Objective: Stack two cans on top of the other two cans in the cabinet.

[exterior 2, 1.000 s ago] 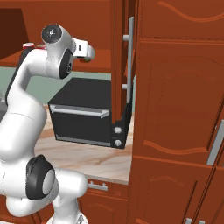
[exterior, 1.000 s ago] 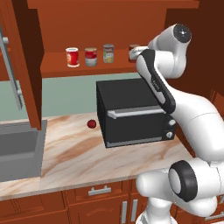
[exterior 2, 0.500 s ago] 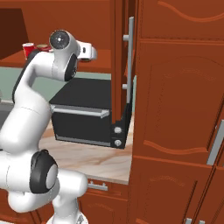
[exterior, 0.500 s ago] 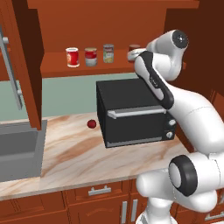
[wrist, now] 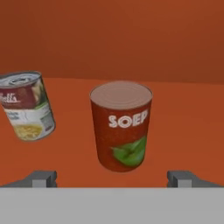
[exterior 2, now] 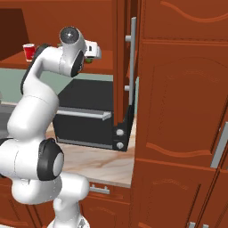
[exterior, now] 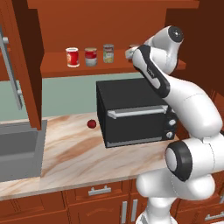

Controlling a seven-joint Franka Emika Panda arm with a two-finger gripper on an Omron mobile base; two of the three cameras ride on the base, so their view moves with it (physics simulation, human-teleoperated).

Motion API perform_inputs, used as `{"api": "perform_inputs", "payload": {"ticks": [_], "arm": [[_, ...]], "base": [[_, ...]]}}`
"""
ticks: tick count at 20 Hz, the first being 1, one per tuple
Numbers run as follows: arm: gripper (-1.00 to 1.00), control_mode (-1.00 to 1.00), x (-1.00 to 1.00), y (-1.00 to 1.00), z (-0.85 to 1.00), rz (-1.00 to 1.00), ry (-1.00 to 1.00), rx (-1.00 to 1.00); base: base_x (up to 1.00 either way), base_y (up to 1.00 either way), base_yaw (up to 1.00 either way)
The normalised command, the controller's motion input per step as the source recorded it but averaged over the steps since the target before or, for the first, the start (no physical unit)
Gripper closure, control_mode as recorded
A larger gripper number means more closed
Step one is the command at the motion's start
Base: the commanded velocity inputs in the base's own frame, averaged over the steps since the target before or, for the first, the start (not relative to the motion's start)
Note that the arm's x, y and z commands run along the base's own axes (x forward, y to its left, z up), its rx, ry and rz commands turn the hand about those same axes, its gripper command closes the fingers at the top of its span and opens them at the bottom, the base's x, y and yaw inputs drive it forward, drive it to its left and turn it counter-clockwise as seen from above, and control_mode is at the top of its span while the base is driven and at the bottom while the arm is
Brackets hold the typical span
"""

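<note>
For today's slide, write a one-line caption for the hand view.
Open end effector faces the dark red-brown can on the cabinet shelf.

A dark red-brown can (wrist: 121,125) is marked with white letters and a green leaf patch. A second can (wrist: 26,105) is banded red above and pale cream below, under a silver lid. On the reddish-brown cabinet (exterior: 113,61) shelf, a bright red can (exterior: 72,57) with white bands and a red-over-silver can (exterior: 90,57) are seen. The microwave (exterior: 135,111) is black, the worktop (exterior: 70,153) veined beige marble, and the arm (exterior: 175,87) white with dark joints.
</note>
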Motion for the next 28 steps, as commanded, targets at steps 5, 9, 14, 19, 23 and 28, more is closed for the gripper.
{"api": "perform_inputs", "payload": {"ticks": [5, 9, 14, 19, 23, 28], "arm": [[-1.00, -1.00, 0.18, 0.00, -0.07, 0.02, 0.01, 0.00], [-1.00, -1.00, 0.19, 0.01, -0.12, 0.00, 0.00, 0.00], [-1.00, -1.00, 0.21, 0.01, -0.10, 0.01, 0.01, 0.00], [-1.00, -1.00, 0.20, 0.00, -0.04, 0.02, 0.01, 0.00], [-1.00, -1.00, 0.20, 0.00, -0.03, 0.02, 0.00, 0.00], [-1.00, -1.00, 0.15, 0.00, -0.04, 0.03, 0.00, 0.00]], "base": [[0.00, 0.00, 0.00], [0.00, 0.00, 0.00], [0.00, 0.00, 0.00], [0.00, 0.00, 0.00], [0.00, 0.00, 0.00], [0.00, 0.00, 0.00]]}}
